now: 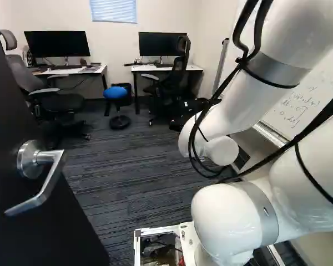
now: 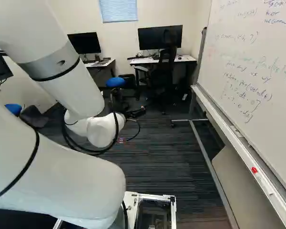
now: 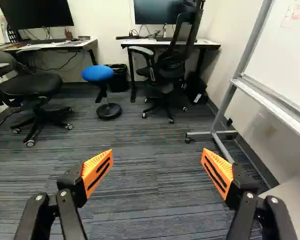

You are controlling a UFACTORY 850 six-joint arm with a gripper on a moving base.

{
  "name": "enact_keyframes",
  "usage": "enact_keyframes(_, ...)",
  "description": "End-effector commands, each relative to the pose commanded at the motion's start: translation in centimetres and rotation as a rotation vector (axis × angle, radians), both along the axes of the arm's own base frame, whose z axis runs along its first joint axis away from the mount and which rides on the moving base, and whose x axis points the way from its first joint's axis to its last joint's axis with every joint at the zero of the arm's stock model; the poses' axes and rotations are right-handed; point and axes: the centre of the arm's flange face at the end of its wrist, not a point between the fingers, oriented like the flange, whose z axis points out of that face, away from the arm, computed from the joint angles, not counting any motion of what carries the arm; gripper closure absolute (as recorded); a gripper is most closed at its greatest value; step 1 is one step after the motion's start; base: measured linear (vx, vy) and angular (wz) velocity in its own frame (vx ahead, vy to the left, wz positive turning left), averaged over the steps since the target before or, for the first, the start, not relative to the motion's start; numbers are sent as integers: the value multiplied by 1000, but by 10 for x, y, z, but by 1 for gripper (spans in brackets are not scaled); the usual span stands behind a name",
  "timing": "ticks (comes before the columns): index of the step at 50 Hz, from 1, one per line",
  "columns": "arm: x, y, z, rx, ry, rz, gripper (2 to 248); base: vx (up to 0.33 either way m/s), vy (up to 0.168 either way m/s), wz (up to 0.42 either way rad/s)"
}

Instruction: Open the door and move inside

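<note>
The door [image 1: 44,238] is seen open, seemingly left of the gripper [image 3: 157,152], whose empty jaws are spread wide.

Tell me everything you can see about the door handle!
The door handle is silver and shiny, like metal. It has a round plate, a short neck and a long lever that bends and slants down. It is fixed to the dark, open door at the left of the left base view. Nothing else is seen touching it.
</note>
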Motion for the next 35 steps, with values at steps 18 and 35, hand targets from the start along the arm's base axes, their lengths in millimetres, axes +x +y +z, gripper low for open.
enact_keyframes(18,0,0,0,0,0,0,3,202,3,-3)
enact_keyframes(35,0,0,0,0,0,0,3,177,2,-7)
